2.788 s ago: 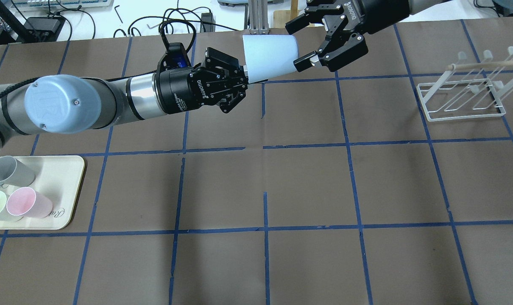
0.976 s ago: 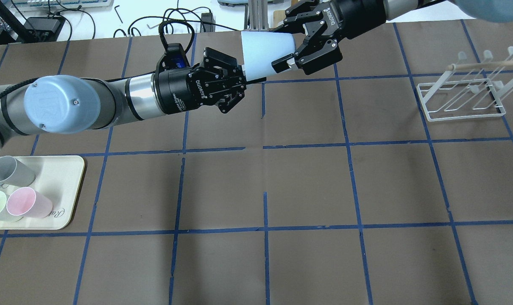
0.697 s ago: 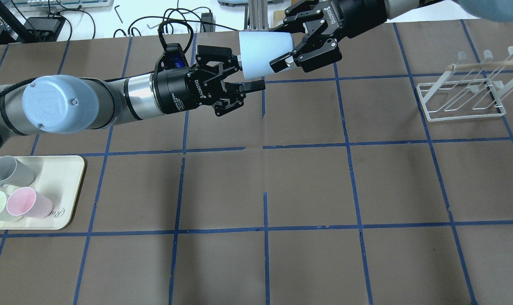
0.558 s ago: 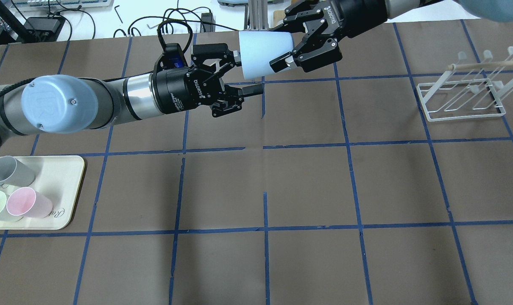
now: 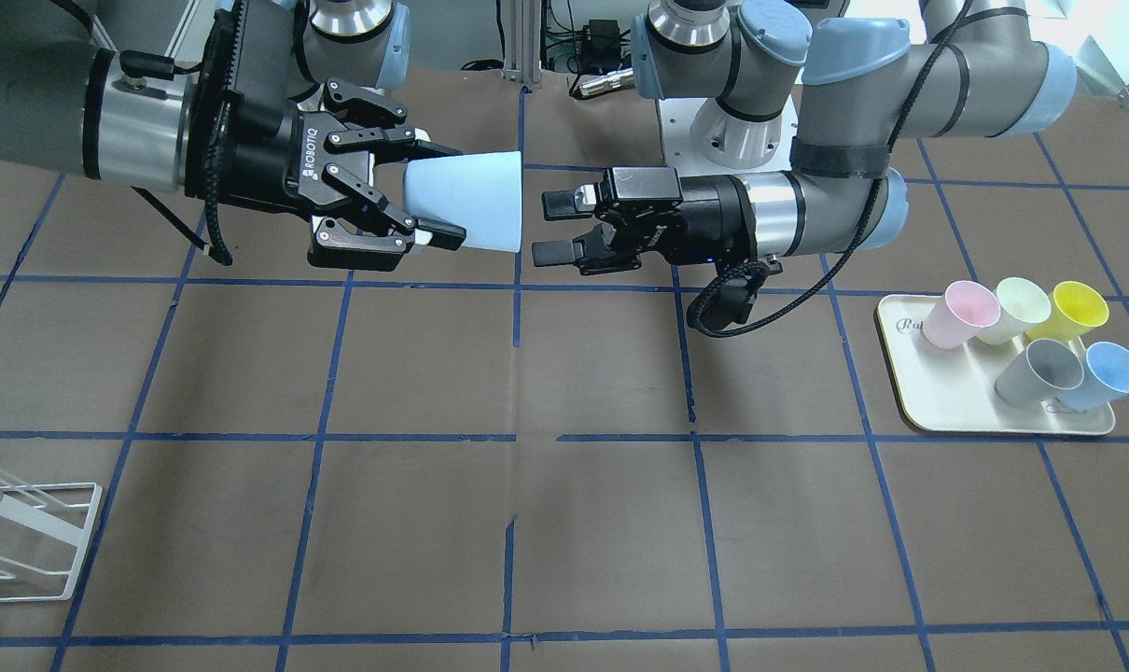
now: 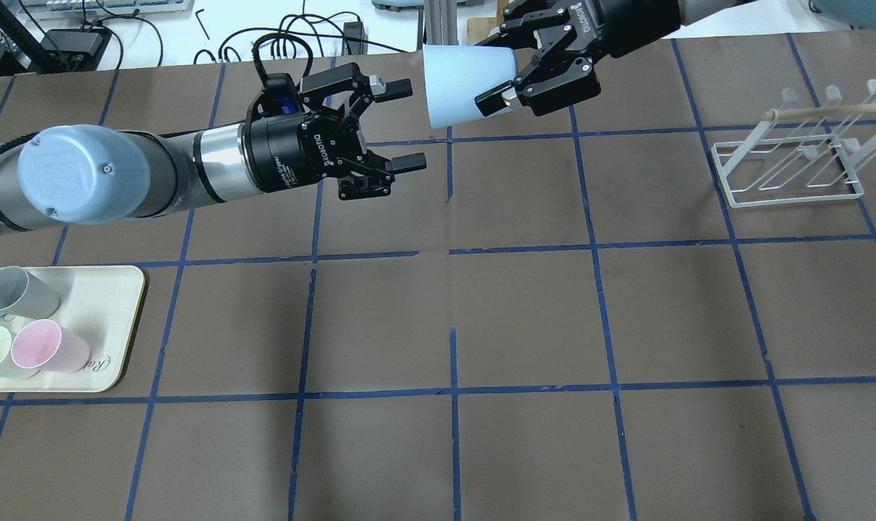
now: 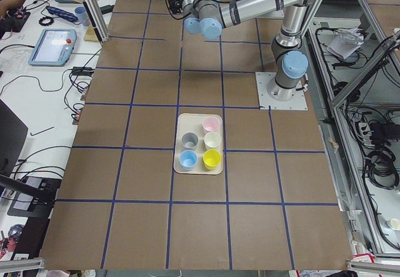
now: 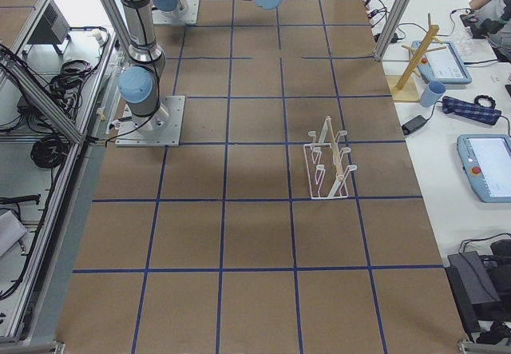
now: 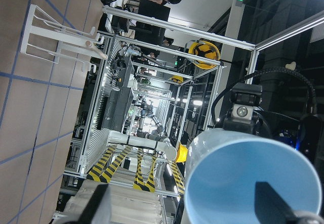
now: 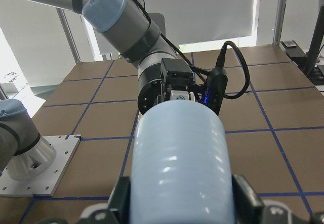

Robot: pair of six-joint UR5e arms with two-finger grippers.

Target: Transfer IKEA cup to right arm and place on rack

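Cream tray (image 5: 942,397), pink cup (image 5: 962,315), pale cup (image 5: 1018,308), yellow cup (image 5: 1075,311), grey cup (image 5: 1038,371), blue cup (image 5: 1104,374)

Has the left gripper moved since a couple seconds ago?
Yes. The left gripper opened and drew back leftward in the overhead view, away from the vertical tape line.

A: Right pincer (image 6: 497,69)?
B: Clamped on the narrow end of the IKEA cup (image 6: 458,83), wrist tilted downward.
A: Left pincer (image 6: 409,124)?
B: Fingers spread wide, just off the cup's rim, facing its mouth and touching nothing.
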